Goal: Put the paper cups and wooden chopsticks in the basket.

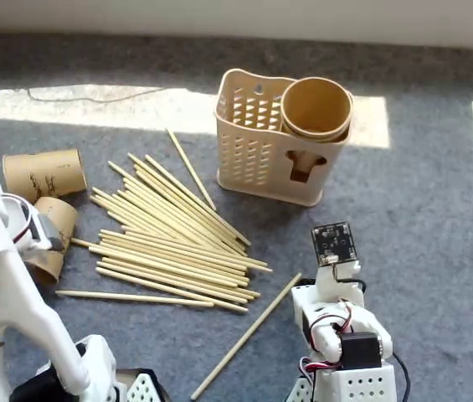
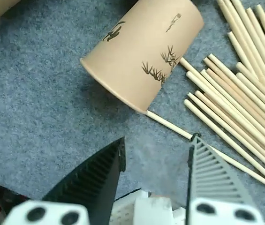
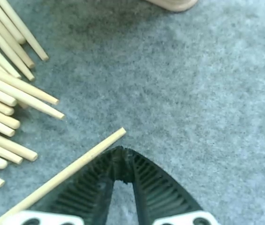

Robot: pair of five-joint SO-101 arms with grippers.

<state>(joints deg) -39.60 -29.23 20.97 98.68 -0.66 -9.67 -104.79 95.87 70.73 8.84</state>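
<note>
Your left gripper point(image 2: 158, 138) hung open beside a fallen cup point(image 2: 141, 51). Your right gripper point(image 3: 123, 151) was closed. The chopsticks point(image 1: 169, 234) lay at eight o'clock from the basket point(image 1: 253, 155)

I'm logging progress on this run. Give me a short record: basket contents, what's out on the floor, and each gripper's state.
basket: upright basket on the carpet, holding stacked cups
cups out: far cup and near cup, both on their sides
chopsticks: pile on the carpet, none in the basket; stray chopstick apart from it
left gripper: open, empty, by the near cup
right gripper: shut, empty, beside the stray chopstick
</note>
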